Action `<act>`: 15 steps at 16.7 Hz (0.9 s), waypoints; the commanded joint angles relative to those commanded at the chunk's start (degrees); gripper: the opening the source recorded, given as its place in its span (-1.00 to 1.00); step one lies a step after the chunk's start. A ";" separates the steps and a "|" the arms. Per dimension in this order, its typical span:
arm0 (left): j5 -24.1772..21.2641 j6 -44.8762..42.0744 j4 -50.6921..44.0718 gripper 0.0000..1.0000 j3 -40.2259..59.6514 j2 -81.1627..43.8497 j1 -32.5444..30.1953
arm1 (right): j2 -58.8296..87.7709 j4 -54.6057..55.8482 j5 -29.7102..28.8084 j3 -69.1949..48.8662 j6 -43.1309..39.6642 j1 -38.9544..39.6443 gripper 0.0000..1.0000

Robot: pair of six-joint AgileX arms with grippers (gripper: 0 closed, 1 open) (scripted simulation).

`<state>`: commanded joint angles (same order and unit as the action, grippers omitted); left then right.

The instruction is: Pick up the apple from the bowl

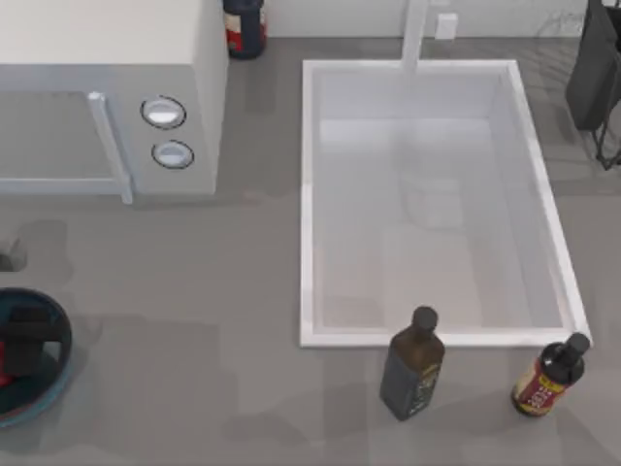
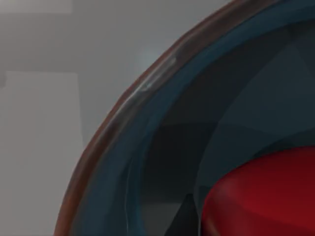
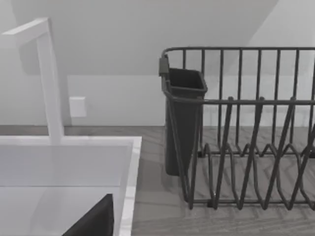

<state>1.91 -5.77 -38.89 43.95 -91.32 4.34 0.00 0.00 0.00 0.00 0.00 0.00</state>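
One small glossy red apple (image 2: 268,194) to lift, lying inside the wide blue-teal glass bowl (image 1: 60,325) at the table's near left edge, with the left gripper (image 1: 27,340) low over it. Cannot tell whether its fingers are spread or pressed together. Best centred over the fruit, clear of the dark rim, then closed gently and raised straight up.

We see a white sink (image 1: 309,194) with its faucet (image 3: 49,83) mid-counter, a microwave (image 1: 107,97) at the left, a dark dish rack (image 3: 246,147) at the right, and two dark bottles (image 1: 412,364) (image 1: 550,376) just before the sink.
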 joint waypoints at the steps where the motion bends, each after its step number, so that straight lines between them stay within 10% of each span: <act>1: 0.00 0.00 -0.66 -1.00 0.64 -0.09 -0.01 | 0.00 0.00 0.00 0.00 0.00 0.00 1.00; 15: 0.07 0.75 -53.39 -1.00 49.60 2.41 -0.71 | 0.00 0.00 0.00 0.00 0.00 0.00 1.00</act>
<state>1.98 -5.01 -92.28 93.56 -88.91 3.63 0.00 0.00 0.00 0.00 0.00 0.00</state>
